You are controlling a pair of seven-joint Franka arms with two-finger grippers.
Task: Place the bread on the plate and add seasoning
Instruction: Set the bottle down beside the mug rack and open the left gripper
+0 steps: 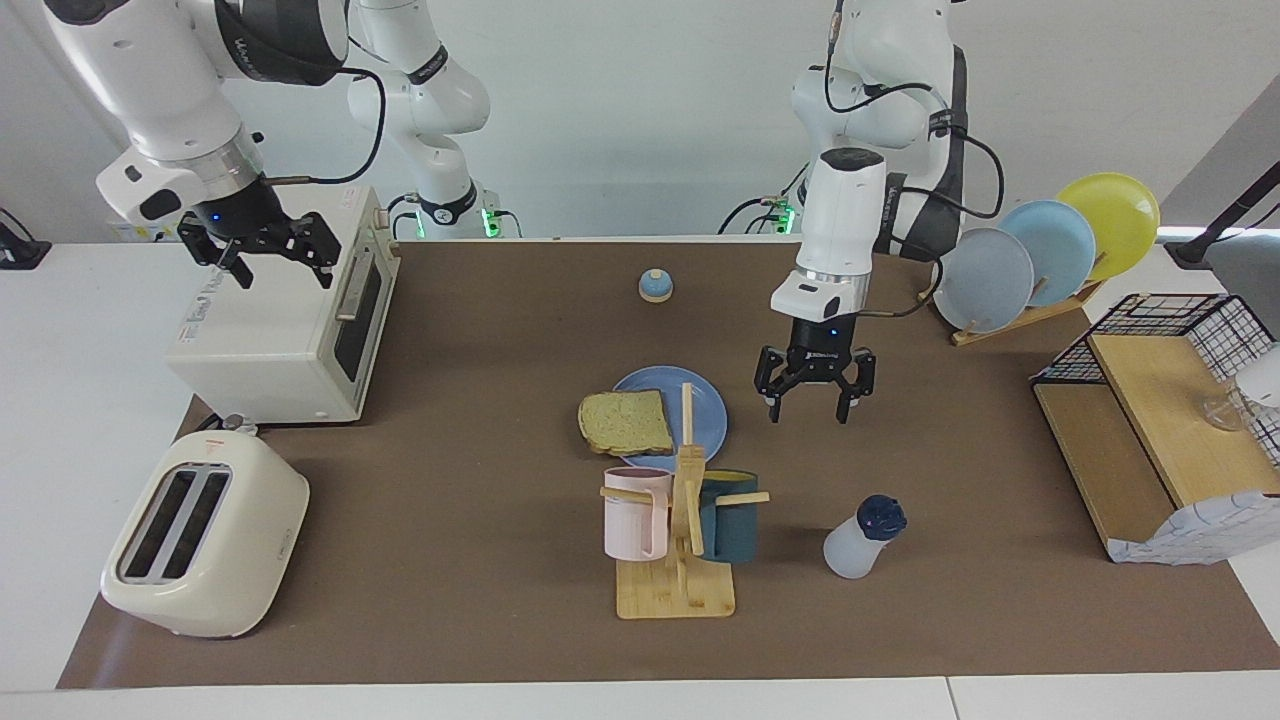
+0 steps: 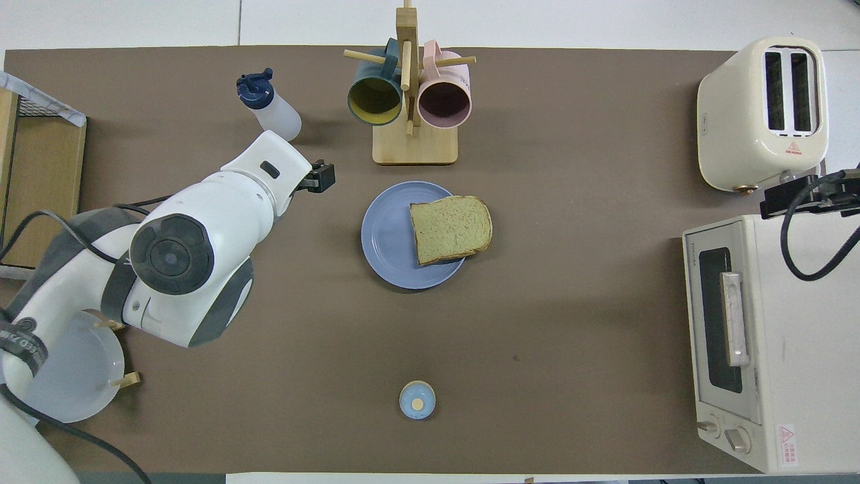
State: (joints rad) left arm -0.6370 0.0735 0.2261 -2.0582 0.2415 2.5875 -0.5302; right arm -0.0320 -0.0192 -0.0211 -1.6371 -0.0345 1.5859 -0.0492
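Note:
The bread lies flat on the blue plate in the middle of the mat, its edge overhanging the rim toward the right arm's end; both show in the overhead view too, bread on plate. The seasoning bottle with its navy cap stands farther from the robots, toward the left arm's end, also in the overhead view. My left gripper is open and empty, raised over the mat beside the plate, between it and the bottle. My right gripper is open and empty over the toaster oven.
A wooden mug rack with a pink and a teal mug stands just farther than the plate. A cream toaster and toaster oven are at the right arm's end. A small bell, upright plates and a wire shelf stand around.

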